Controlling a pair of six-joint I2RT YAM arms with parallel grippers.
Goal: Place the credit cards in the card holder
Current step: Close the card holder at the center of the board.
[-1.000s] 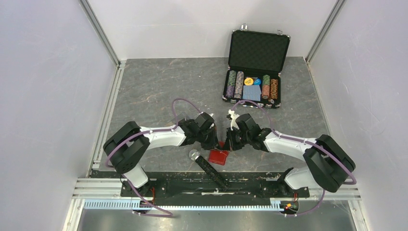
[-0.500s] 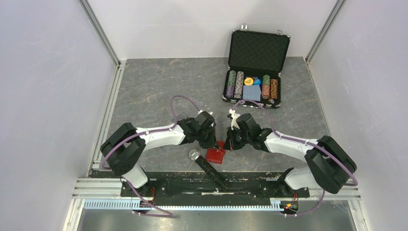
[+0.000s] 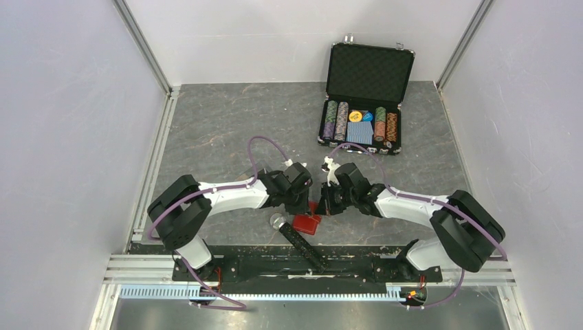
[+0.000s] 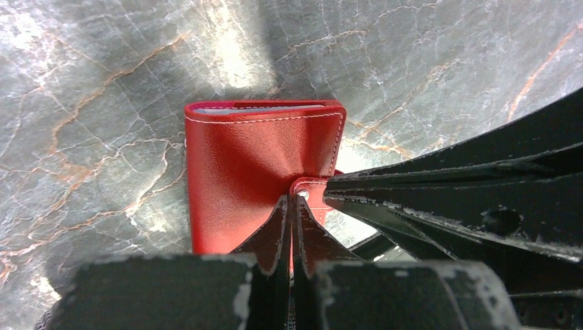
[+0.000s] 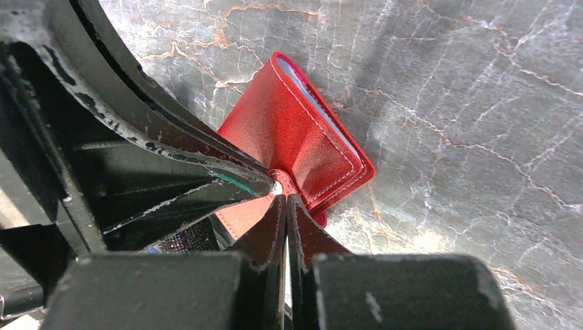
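Note:
The card holder (image 3: 306, 223) is a red folded wallet lying on the grey table near the front edge. It also shows in the left wrist view (image 4: 254, 158) and the right wrist view (image 5: 302, 137), with blue-grey sleeve edges at its open side. My left gripper (image 3: 307, 203) (image 4: 292, 199) and right gripper (image 3: 323, 204) (image 5: 285, 199) are both shut. Their tips meet from opposite sides at the snap of the closing tab (image 4: 309, 189) on the wallet. No credit cards show in any view.
An open black poker-chip case (image 3: 364, 103) with chip stacks and a blue card deck stands at the back right. A black glittery stick with a silver end (image 3: 295, 237) lies just left of the wallet, reaching the front rail (image 3: 289, 265).
The wallet has shifted slightly to the left. Both shut grippers have stayed together over its tab, moving only a little.

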